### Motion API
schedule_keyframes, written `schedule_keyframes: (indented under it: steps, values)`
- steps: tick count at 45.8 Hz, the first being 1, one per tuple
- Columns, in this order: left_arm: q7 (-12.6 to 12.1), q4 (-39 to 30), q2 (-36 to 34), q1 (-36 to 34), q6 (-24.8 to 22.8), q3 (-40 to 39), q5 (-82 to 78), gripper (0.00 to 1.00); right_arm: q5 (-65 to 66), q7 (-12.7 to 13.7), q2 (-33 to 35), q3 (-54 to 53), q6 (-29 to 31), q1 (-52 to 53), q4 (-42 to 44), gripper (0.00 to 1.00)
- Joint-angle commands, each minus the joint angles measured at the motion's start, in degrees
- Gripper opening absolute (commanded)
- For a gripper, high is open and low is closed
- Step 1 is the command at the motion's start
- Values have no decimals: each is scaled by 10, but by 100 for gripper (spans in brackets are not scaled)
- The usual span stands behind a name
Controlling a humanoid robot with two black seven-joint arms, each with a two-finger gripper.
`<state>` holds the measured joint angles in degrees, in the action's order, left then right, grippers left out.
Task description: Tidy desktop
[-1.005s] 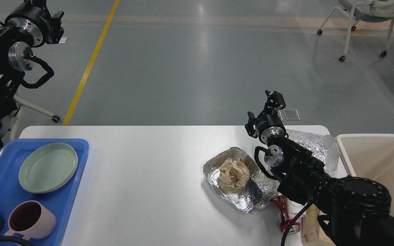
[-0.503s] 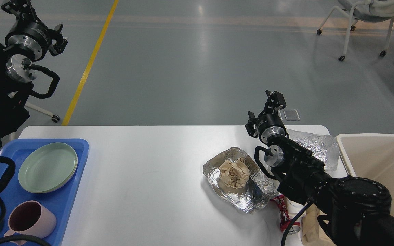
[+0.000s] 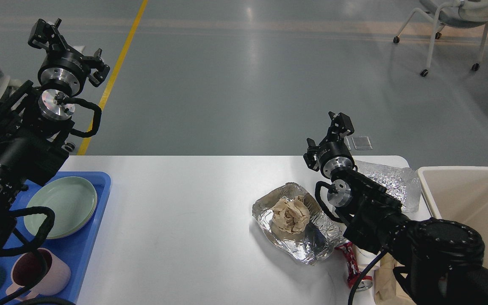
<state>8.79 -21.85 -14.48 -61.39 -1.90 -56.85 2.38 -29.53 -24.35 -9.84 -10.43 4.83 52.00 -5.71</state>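
The white desktop (image 3: 184,220) fills the lower half of the head view. At its right middle lies a crumpled foil container (image 3: 307,245) with a wad of brown paper (image 3: 289,214) in it. My right gripper (image 3: 339,123) hangs above the table's far right edge, past the foil, dark and small, its fingers not told apart. My left gripper (image 3: 45,32) is raised high at the left, over the floor beyond the table. It holds nothing that I can see, and its fingers are unclear.
A blue tray (image 3: 89,254) at the left holds a green plate (image 3: 62,205) and a pink cup (image 3: 55,273). A beige bin (image 3: 472,199) stands at the right. A piece of clear bubble wrap, a crushed red can (image 3: 351,262) and beige paper (image 3: 386,279) lie under my right arm.
My left arm has swung to the right and lower, now covering part of the blue tray's left side. The right arm and the items on the table have not moved.
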Motion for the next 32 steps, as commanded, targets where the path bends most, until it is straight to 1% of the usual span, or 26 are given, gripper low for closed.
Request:
schedule_keyframes:
  steps: [1,7,12,16,20,22,24,29,32]
  values:
    - [0,1,3,7,0,-12,3,100,0,0,0,0,0,-1,0,100]
    - [0,1,12,27,0,-25,13,100,0,0,0,1,0,0,0,100]
    - [1,1,33,43,-6,-33,17,100,0,0,0,0,0,0,0,100]
    - [11,0,55,66,-19,-47,17,100,0,0,0,0,0,0,0,100]
    - [34,0,81,97,-44,-63,17,100,0,0,0,0,0,-1,0,100]
    - [50,1,99,114,-59,-66,17,100,0,0,0,0,0,0,0,100]
    - [73,1,115,125,-69,-66,17,100,0,0,0,1,0,-1,0,100]
    - [134,1,136,138,-71,-58,16,100,0,0,0,0,0,-1,0,100]
    - [152,1,139,140,-71,-55,16,100,0,0,0,1,0,0,0,100]
